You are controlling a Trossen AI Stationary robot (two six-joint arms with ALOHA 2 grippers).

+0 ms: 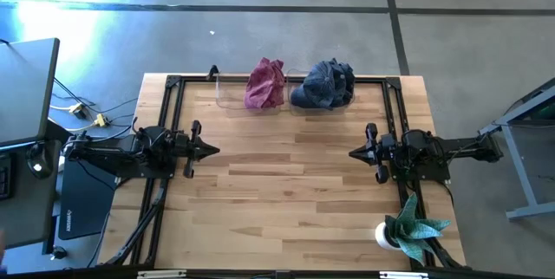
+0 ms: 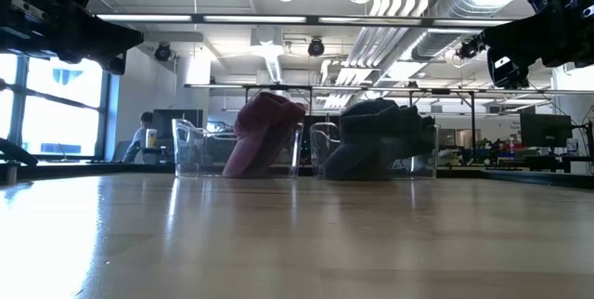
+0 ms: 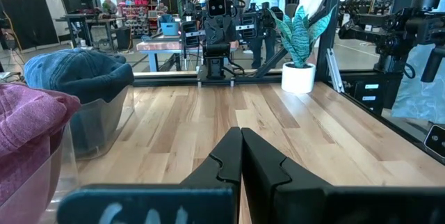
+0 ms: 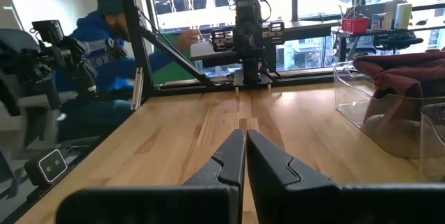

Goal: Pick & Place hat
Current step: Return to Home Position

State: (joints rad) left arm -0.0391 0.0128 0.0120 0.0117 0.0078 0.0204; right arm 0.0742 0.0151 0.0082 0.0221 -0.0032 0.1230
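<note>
A maroon hat (image 1: 265, 84) sits in a clear bin (image 1: 232, 95) at the table's far edge, and a dark blue hat (image 1: 323, 85) fills the clear bin (image 1: 301, 106) to its right. The low view shows the maroon hat (image 2: 263, 135) and the blue hat (image 2: 375, 138) rising above their bins' rims. My left gripper (image 1: 213, 149) waits shut at the table's left side, above the wood. My right gripper (image 1: 354, 152) waits shut at the right side. The two point at each other across the middle, well short of both bins.
A potted plant (image 1: 409, 230) in a white pot stands at the near right corner. A black frame (image 1: 173, 84) runs round the table's edges. Bare wood (image 1: 282, 192) lies between and in front of the grippers. A person in blue (image 4: 111, 29) sits beyond the left side.
</note>
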